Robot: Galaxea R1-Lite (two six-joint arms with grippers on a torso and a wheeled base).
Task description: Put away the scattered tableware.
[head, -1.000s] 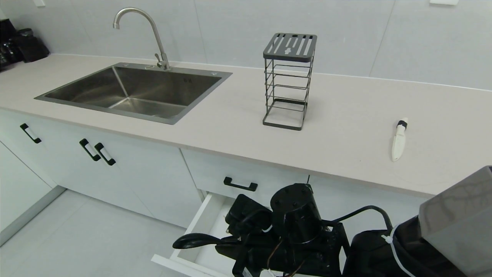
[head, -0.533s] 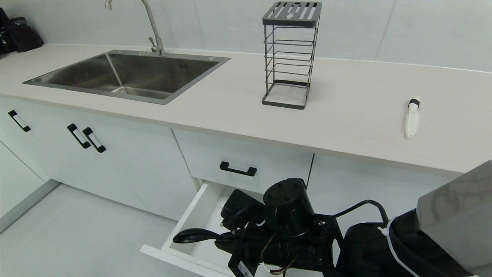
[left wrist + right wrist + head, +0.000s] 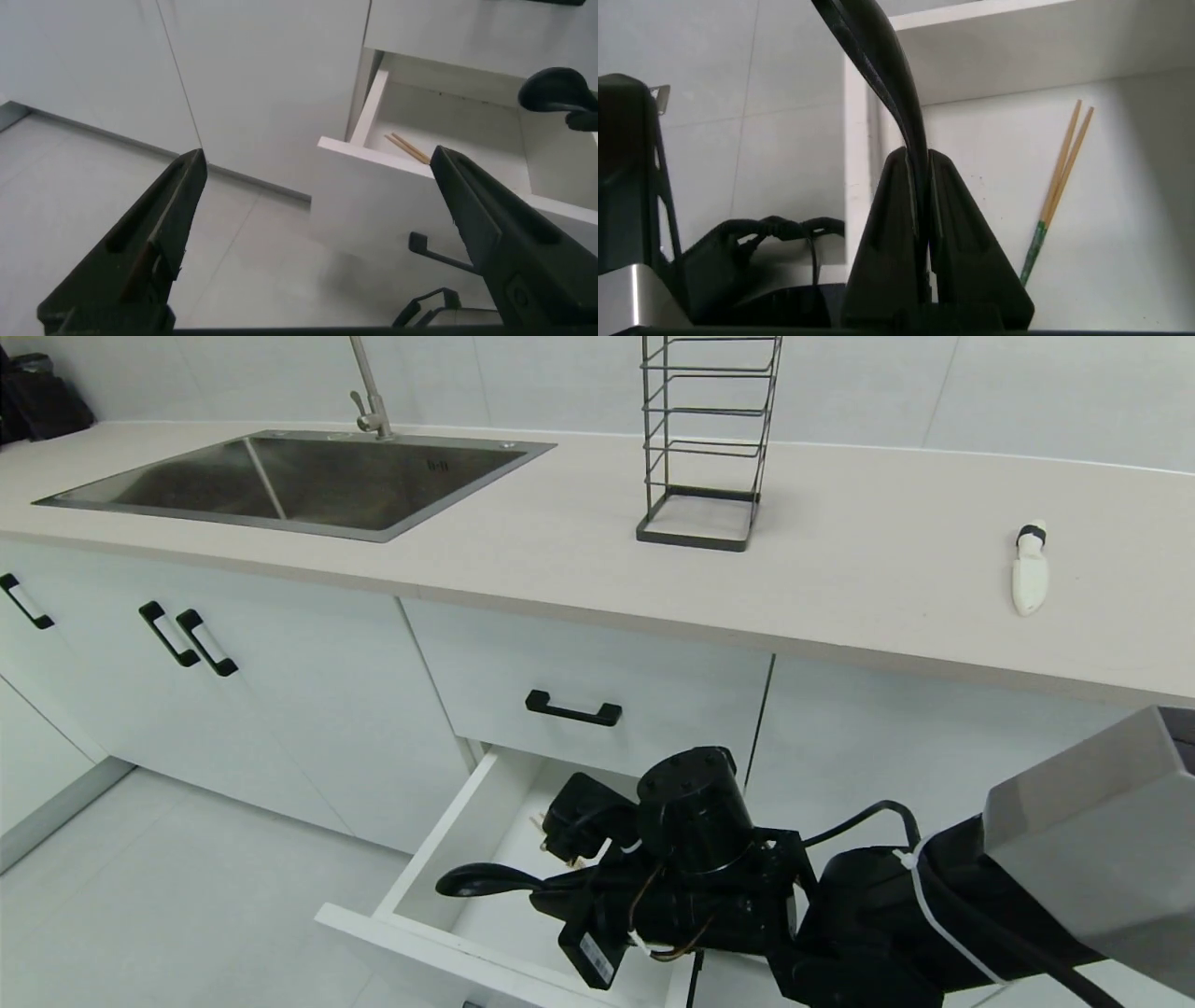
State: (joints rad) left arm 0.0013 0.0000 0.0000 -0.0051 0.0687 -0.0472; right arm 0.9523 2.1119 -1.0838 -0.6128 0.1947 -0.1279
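Item, tableware in hand: one black spoon (image 3: 481, 879), clamped by its handle between the closed fingers of the right gripper (image 3: 922, 166), held over the open drawer (image 3: 446, 835) at 6 o'clock in the head view, bowl end pointing toward 9 o'clock, not yet set down. Item, already stored: one pair of chopsticks (image 3: 1060, 177) lying on the drawer floor beside the spoon's position. Item, outstanding: one white knife (image 3: 1027, 574) with a black end, flat on the counter (image 3: 560, 551) at 2 o'clock, well apart from the wire rack (image 3: 693, 545) at 12 o'clock and the sink (image 3: 280, 476) at 10 o'clock. Left gripper (image 3: 318, 159): jaws spread wide, carrying nothing, hanging above the floor near the drawer's front corner. Assessment: task partly done; the spoon wants releasing into the drawer, and the knife probably remains to be collected.
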